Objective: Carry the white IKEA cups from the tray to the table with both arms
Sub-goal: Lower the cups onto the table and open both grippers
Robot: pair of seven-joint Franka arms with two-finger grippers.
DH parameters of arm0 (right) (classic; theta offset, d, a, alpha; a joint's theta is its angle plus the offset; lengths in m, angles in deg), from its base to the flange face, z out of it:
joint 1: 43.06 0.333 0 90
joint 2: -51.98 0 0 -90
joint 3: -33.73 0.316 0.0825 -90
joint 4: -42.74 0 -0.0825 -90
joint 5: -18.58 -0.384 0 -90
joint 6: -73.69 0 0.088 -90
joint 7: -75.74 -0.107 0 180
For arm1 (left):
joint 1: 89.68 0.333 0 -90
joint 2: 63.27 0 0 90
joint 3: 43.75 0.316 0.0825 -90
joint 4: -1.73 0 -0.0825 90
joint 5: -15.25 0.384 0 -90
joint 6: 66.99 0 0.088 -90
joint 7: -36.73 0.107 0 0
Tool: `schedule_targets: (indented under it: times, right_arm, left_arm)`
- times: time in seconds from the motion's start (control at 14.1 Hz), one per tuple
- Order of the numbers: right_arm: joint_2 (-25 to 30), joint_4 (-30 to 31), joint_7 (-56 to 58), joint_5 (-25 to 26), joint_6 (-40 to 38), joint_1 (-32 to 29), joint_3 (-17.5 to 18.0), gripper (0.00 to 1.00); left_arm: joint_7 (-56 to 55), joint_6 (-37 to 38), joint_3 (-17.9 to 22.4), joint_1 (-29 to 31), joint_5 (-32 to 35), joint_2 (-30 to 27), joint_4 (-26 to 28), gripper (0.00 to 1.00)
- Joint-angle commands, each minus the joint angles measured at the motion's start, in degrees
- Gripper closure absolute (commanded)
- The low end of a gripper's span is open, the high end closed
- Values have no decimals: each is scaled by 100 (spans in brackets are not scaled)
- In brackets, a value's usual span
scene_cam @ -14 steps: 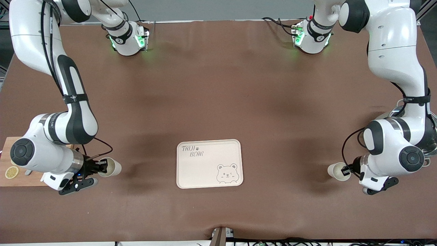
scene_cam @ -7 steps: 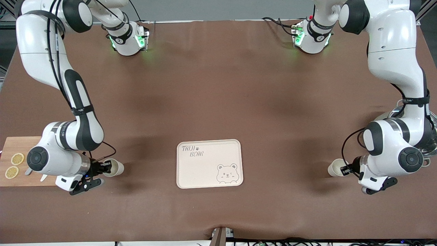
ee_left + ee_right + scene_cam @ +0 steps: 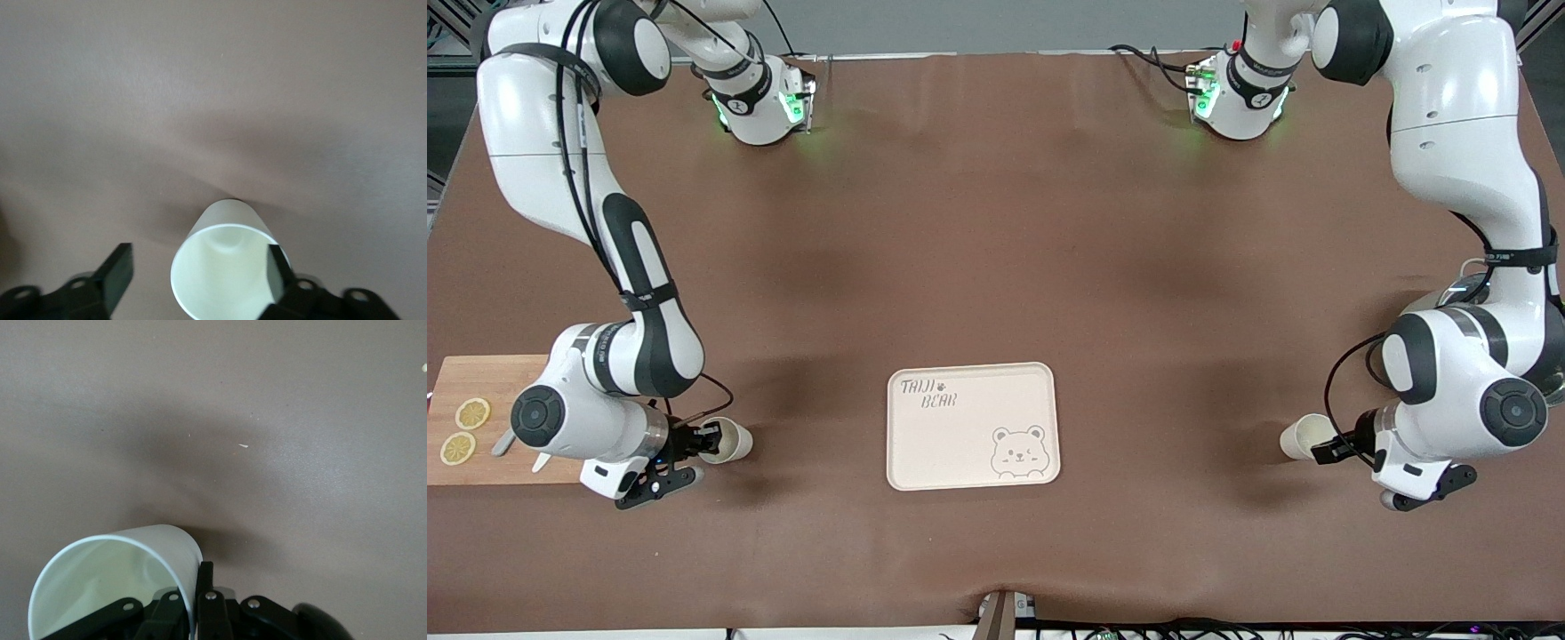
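Brown table [image 3: 996, 222] — right gripper [image 3: 710, 437] clamped on rim of cup [image 3: 729, 440]; left gripper [image 3: 1327, 449] spread wide, second cup [image 3: 1300, 437] between fingers, wall against one finger [image 3: 277, 270].

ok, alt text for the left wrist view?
A white cup on the brown table, its open mouth toward the camera, sits between the spread black fingers of the left tool. One finger is clear of the cup; the other is at its rim, contact unclear.
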Motion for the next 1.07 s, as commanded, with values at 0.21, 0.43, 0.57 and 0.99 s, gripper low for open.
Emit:
schedule_targets:
  times: [0.21,0.43,0.57,0.99]
  right_arm:
    - [-20,3,52,15,57,-105,98,16]
    - [-20,-23,53,-11,57,-131,98,0]
    - [-2,-49,26,-20,14,-131,107,0]
    - [208,-189,-53,-20,-493,-122,116,0]
  left_arm:
    - [437,180,-31,19,-51,-934,131,0]
    - [936,663,-22,27,-51,-1356,131,0]
    - [1140,997,-22,36,-60,-1611,131,0]
    - [1299,1859,-74,-25,-34,-2402,131,0]
